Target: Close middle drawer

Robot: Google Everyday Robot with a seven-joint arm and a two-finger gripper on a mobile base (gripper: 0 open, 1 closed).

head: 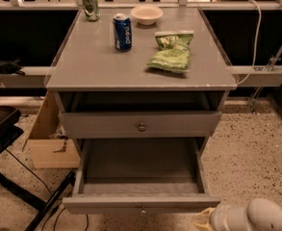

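Observation:
The middle drawer (140, 203) is pulled far out of the grey cabinet. Its grey inside (140, 165) is bare, and its small round knob (141, 211) shows at the centre of the front, near the bottom edge of the view. My gripper (204, 220), with a yellowish tip on a white rounded arm (261, 218), is at the bottom right. It sits just in front of the right end of the drawer's front. I cannot tell whether it touches the front.
Above the open drawer is another grey drawer (140, 124) with a knob, with a dark gap over it. On the cabinet top (92, 66) are a blue can (122, 31), a green can (90, 4), a white bowl (146, 14) and a green chip bag (172, 52). A cardboard box (49, 138) and black stand legs (15, 186) are at the left.

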